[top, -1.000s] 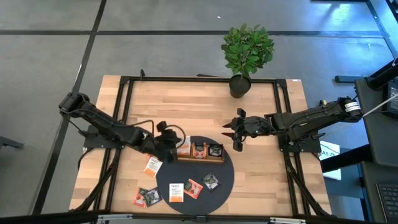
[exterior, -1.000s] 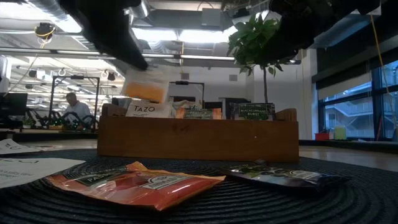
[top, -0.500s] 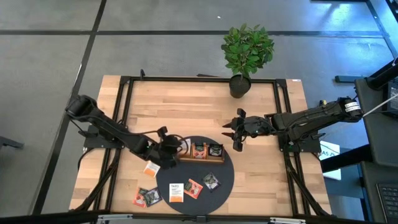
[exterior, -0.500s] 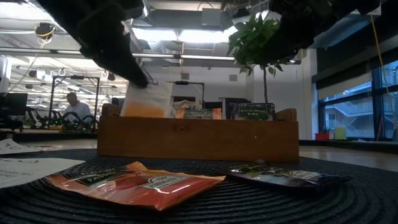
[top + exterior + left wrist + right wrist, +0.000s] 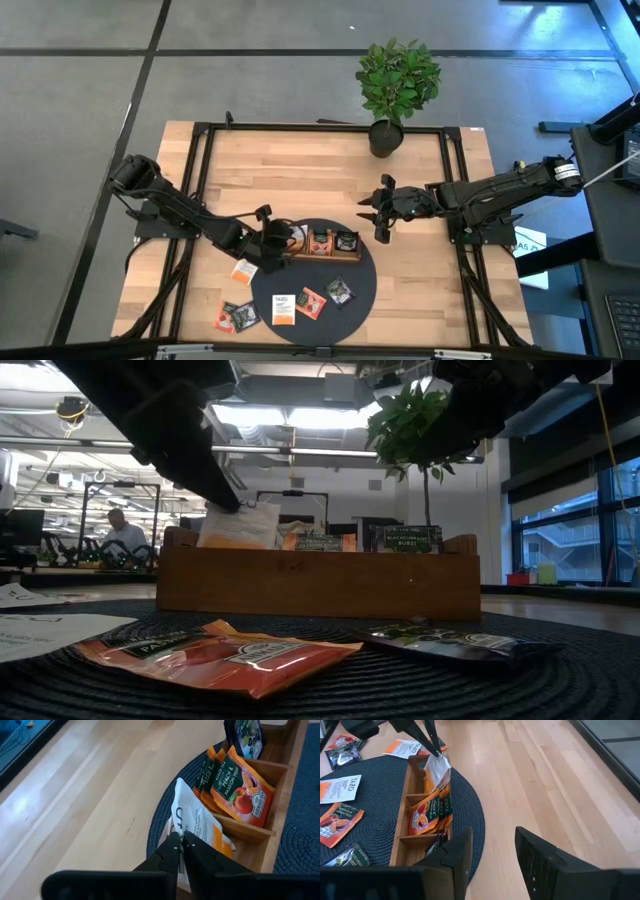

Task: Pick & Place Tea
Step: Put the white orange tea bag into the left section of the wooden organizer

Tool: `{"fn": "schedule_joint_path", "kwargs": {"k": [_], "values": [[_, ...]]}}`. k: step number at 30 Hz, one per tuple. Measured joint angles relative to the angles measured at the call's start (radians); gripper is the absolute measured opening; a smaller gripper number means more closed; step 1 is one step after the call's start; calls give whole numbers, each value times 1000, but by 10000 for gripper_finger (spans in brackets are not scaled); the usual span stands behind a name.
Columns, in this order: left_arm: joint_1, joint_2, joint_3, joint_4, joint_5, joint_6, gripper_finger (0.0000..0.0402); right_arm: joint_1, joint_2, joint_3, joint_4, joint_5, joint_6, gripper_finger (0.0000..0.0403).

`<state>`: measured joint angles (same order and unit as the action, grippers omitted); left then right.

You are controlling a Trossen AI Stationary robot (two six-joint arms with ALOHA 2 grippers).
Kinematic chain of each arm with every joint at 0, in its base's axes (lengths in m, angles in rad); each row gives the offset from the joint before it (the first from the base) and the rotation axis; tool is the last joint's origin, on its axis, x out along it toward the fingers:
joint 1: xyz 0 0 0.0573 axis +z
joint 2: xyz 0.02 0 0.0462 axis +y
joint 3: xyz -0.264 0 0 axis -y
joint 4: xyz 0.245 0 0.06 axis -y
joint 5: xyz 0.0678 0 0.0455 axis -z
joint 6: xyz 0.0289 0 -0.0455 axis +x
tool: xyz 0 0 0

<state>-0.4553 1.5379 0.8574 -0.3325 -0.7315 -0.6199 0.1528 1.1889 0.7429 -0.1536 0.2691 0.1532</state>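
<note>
A brown wooden compartment tray [image 5: 322, 258] stands on a round dark mat [image 5: 360, 290]. My left gripper [image 5: 283, 240] is over the tray's left end, shut on a white-and-orange tea sachet [image 5: 197, 822], which also shows in the right wrist view [image 5: 437, 770]. Orange sachets [image 5: 240, 795] stand upright in the middle compartment, and a dark one [image 5: 245, 732] in the compartment beyond. My right gripper [image 5: 380, 215] hovers open above the table, just right of the tray, touching nothing. My left gripper pinches the sachet's top edge [image 5: 181, 831] between its two fingers, near a corner [image 5: 438, 756]. The fingers slant down from the table's left. The sachet hangs roughly upright below them, its lower part down inside the tray's left end compartment [image 5: 240, 530].
Loose sachets lie on the mat: a white one [image 5: 284, 308], an orange one [image 5: 311, 301] and a dark one [image 5: 340, 291]. More lie on the wood left of the mat [image 5: 244, 270] [image 5: 235, 316]. A potted plant [image 5: 397, 85] stands at the table's far edge.
My left gripper has come down and a little toward the tray with the sachet. The sachet hung clear above the tray's left end; its lower part now sits inside the end compartment, behind the tray's wall.
</note>
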Motion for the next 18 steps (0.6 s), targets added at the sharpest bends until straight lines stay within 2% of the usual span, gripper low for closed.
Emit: {"fn": "schedule_joint_path", "kwargs": {"k": [14, 16, 18], "values": [[1, -42, 18, 24, -1, 167, 123, 0, 0, 0, -2, 0, 0, 151], [1, -42, 19, 49, 31, 170, 129, 0, 0, 0, -3, 0, 0, 151], [2, -42, 19, 72, 128, 170, 132, 0, 0, 0, -5, 0, 0, 151]]}}
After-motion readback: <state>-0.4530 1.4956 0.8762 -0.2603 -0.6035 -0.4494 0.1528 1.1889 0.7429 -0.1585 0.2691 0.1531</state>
